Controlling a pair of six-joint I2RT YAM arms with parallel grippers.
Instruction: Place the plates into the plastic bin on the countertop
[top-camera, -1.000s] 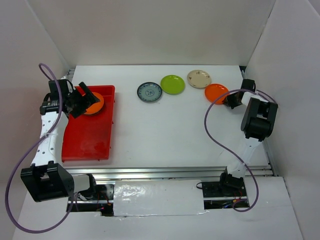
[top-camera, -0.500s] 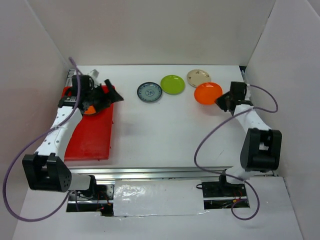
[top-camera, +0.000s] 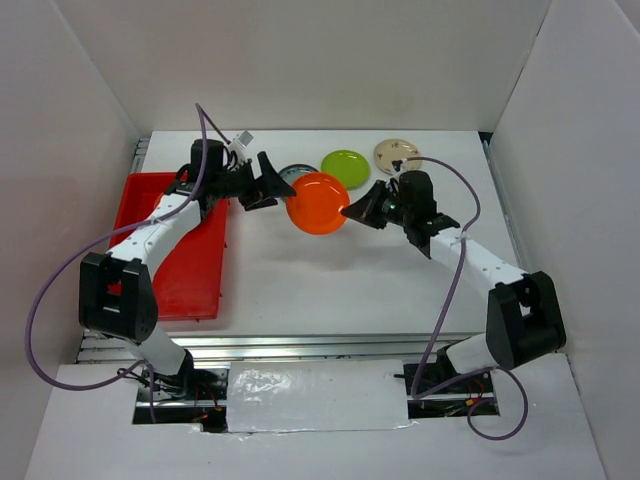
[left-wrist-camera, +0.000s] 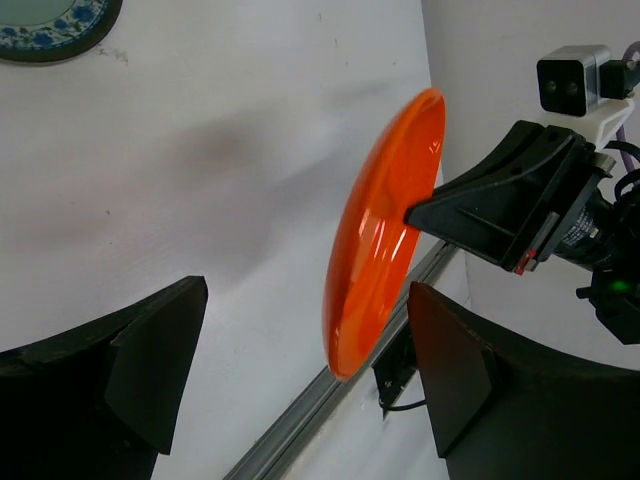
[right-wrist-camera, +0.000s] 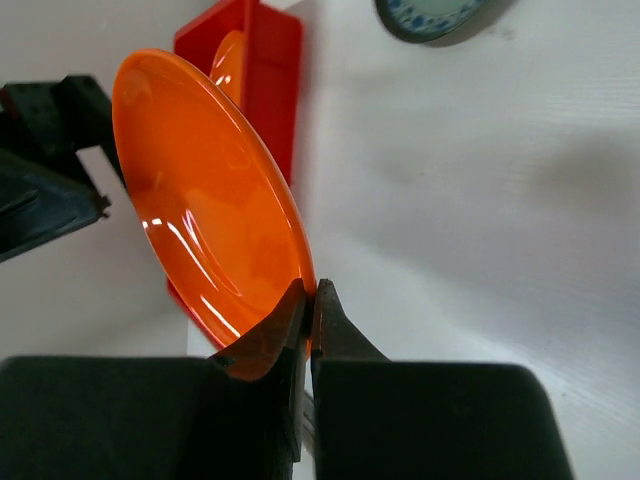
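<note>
My right gripper (top-camera: 350, 212) is shut on the rim of an orange plate (top-camera: 318, 203) and holds it tilted on edge above the middle of the countertop (top-camera: 330, 280). The right wrist view shows the pinch (right-wrist-camera: 310, 298) on this plate (right-wrist-camera: 200, 180). My left gripper (top-camera: 270, 185) is open and empty just left of the plate. In the left wrist view the plate's lower edge (left-wrist-camera: 385, 230) hangs between the spread fingers (left-wrist-camera: 155, 360), touching neither. The red bin (top-camera: 175, 260) lies at the left, with another orange plate (right-wrist-camera: 232, 60) in it.
A blue-grey plate (top-camera: 296, 172) lies partly hidden behind the left gripper. A lime green plate (top-camera: 346, 167) and a cream plate (top-camera: 398, 155) lie at the back. White walls stand on three sides. A metal rail (top-camera: 330, 345) runs along the near edge.
My right gripper has carried the orange plate from the back right to the middle. My left gripper has left the bin and swung right to meet the plate.
</note>
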